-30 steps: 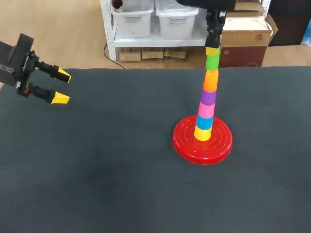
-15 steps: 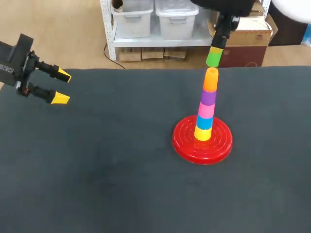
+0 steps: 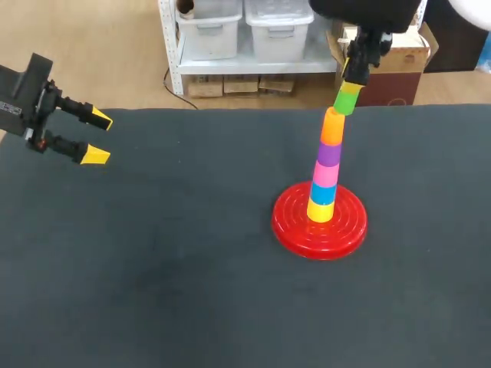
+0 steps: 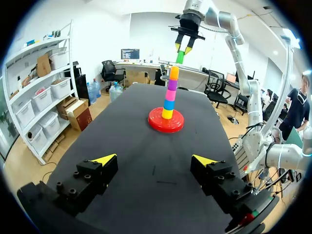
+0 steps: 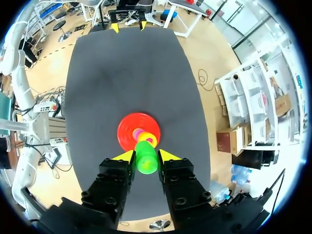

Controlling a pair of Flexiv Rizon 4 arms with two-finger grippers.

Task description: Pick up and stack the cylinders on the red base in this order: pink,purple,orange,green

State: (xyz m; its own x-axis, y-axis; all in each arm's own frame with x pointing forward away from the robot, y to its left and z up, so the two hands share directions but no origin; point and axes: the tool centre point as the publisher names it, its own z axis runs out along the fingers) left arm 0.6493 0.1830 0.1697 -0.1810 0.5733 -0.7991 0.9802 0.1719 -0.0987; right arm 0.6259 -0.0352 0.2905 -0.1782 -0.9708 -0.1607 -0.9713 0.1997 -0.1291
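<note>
Right wrist view: hand (image 5: 146, 156) clamps green cylinder (image 5: 146, 164).

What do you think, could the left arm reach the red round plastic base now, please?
Probably yes: the open, empty left gripper faces only bare table before the red round plastic base; the right gripper holds the green cylinder above.

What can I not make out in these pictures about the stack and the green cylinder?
- Head view: whether the green cylinder touches the orange cylinder; their outlines meet.
- Left wrist view: the same contact, too small.
- Right wrist view: most of the stack, hidden behind the green cylinder in the right gripper.
- Head view: the right arm, cut off by the upper edge.
</note>
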